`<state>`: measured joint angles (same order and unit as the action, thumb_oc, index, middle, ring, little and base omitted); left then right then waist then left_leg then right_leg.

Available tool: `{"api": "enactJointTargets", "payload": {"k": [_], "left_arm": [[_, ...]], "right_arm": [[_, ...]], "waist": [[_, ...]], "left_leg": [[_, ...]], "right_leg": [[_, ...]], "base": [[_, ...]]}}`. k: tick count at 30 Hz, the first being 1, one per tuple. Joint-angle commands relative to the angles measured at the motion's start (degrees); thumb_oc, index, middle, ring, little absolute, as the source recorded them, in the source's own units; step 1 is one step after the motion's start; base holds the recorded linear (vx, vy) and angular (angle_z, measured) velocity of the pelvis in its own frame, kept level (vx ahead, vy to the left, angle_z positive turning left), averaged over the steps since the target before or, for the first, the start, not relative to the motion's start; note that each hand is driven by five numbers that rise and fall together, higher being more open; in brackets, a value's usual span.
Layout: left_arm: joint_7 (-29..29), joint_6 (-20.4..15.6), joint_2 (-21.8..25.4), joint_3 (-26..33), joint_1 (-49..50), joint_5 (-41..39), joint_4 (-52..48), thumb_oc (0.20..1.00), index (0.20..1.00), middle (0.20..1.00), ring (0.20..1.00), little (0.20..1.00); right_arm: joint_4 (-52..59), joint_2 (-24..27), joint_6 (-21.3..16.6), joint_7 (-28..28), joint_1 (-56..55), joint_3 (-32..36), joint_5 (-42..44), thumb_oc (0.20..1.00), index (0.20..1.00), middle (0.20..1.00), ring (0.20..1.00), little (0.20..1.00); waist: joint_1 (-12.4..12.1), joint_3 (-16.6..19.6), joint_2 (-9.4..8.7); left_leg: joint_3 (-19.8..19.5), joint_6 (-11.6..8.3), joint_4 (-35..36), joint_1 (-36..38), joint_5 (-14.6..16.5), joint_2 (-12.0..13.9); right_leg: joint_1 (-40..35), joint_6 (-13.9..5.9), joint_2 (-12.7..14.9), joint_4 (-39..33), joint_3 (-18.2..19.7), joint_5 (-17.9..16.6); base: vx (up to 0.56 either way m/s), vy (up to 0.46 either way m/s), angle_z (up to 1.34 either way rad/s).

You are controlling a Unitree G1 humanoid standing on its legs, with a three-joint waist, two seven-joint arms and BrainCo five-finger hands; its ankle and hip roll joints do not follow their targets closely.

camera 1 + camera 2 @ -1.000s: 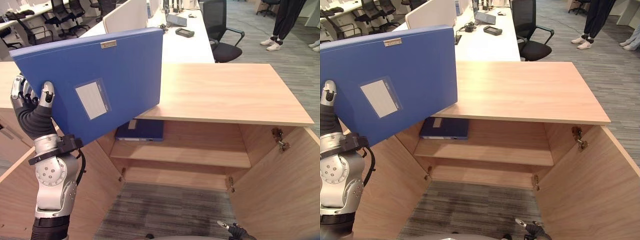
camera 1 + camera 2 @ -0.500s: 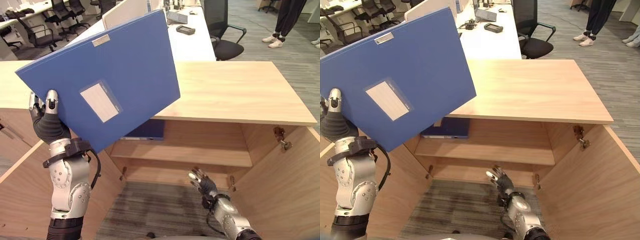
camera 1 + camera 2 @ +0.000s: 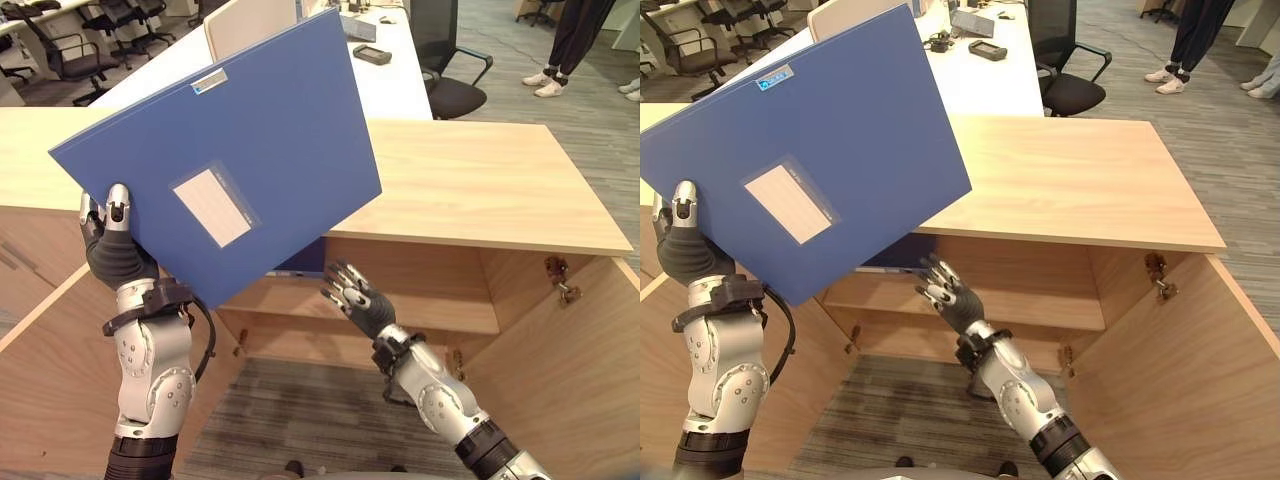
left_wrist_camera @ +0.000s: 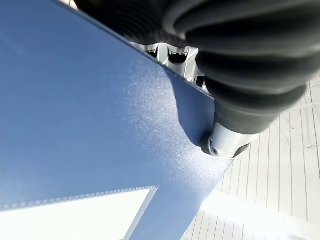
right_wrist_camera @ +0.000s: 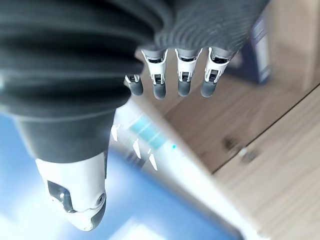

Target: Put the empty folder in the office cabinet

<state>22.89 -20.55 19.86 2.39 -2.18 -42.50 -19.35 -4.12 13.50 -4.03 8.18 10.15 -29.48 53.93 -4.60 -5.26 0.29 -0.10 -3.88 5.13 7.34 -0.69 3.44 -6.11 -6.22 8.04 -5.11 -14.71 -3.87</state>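
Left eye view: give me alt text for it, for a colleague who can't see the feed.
The left hand grips a large blue folder by its lower left edge, tilted above the open wooden cabinet. The right hand reaches up with open fingers just below the folder, in front of the shelf, where another blue folder lies.

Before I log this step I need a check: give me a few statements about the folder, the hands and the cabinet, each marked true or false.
1. The left hand grips the blue folder by its lower left edge. True.
2. The right hand is shut on the folder. False: it is open, fingers spread, below the folder.
3. The folder already lies on the shelf. False: it is held tilted above the cabinet.
4. The cabinet doors stand open. True.
5. Another blue folder lies on the shelf. True.
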Motion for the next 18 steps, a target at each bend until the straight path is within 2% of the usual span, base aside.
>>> {"api": "enactJointTargets", "payload": {"k": [1, 9, 18], "left_arm": [[-1.55, -4.87, 0.89, -0.05, -4.07, -1.91, -3.10, 0.200, 0.200, 0.200, 0.200, 0.200], [-2.29, -5.06, -0.22, -3.08, -4.16, -3.91, -3.12, 0.200, 0.200, 0.200, 0.200, 0.200], [-2.74, -4.21, -0.84, -6.55, -5.27, -2.19, -2.82, 0.200, 0.200, 0.200, 0.200, 0.200]], "right_arm": [[3.65, -2.02, -4.30, 0.80, 4.61, -1.29, 3.31, 1.000, 1.000, 1.000, 1.000, 1.000], [5.89, -4.20, -6.22, -0.37, 9.84, -3.45, 3.96, 1.000, 1.000, 1.000, 1.000, 1.000], [4.66, -6.43, -8.23, -2.40, 13.80, -3.55, 3.52, 1.000, 1.000, 1.000, 1.000, 1.000]], "waist": [[-0.35, 0.40, -0.93], [-0.48, 0.51, -0.94], [-0.66, 0.67, -0.98]], "left_leg": [[-0.33, -2.19, -0.13, -0.12, 3.21, 1.47], [-0.22, -2.02, -0.13, -0.15, 3.22, 1.47], [-0.26, -1.90, -0.13, -0.12, 3.28, 1.39]], "right_leg": [[-3.27, -2.38, -0.59, 1.93, 3.15, 6.81], [-3.15, -2.27, -0.46, 2.01, 3.39, 6.77], [-3.20, -2.25, -0.27, 2.06, 3.39, 6.72]], "base": [[0.00, 0.000, 0.00], [0.00, 0.000, 0.00], [0.00, 0.000, 0.00]]}}
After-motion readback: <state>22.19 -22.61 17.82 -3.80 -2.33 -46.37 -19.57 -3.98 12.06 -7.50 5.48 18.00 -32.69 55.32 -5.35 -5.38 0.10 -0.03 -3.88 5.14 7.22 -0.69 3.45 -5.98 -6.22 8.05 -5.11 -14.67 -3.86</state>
